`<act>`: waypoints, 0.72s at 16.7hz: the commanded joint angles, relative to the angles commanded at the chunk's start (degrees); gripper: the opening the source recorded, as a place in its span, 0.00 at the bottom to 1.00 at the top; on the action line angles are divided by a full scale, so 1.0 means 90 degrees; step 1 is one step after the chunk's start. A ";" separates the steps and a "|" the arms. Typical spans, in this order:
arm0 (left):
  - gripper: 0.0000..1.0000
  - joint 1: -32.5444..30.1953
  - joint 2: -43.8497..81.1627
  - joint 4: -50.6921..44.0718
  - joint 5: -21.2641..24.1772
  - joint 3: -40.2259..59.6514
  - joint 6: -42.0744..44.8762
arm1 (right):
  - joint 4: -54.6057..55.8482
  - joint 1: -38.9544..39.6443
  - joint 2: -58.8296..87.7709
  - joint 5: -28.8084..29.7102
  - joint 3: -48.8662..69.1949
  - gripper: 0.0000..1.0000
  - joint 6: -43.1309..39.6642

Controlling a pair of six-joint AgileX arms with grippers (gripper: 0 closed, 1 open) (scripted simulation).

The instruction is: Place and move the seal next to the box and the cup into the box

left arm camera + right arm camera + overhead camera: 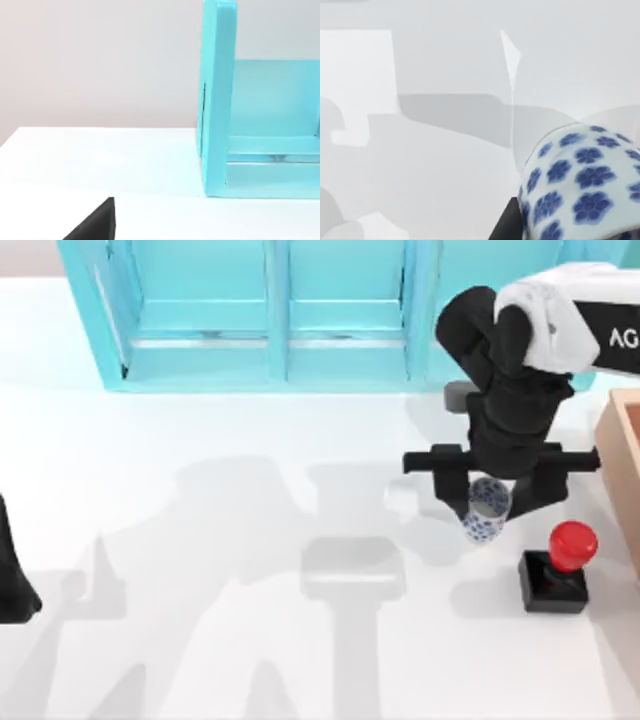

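Jaws on the right gripper (487, 502) are clamped around the small white cup with blue flower speckles (486, 510), holding it tilted above the white table (200, 540), right of centre. Just beside it toward the right sits the stamp with a black square base and glossy red knob (560, 568), close to the tan wooden box (622, 455) at the right edge. Can't tell what the left gripper's jaws are doing; that arm (12, 575) is parked at the left edge. Big turquoise shelf cabinet (270, 310) stands at the back.

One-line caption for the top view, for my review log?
Right gripper holds the cup above the table, left of the seal and box; left arm parked at table's left edge.
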 joint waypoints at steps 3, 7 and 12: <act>1.00 0.0000 0.0000 0.0000 0.0000 0.0000 0.0000 | 0.0000 0.0000 0.0000 0.0000 0.0000 0.00 0.0000; 1.00 0.0000 0.0000 0.0000 0.0000 0.0000 0.0000 | 0.0000 -0.0016 -0.0010 0.0004 0.0003 0.00 0.0005; 1.00 0.0000 0.0000 0.0000 0.0000 0.0000 0.0000 | -0.0747 -0.0610 -0.0482 -0.0005 0.0282 0.00 -0.0586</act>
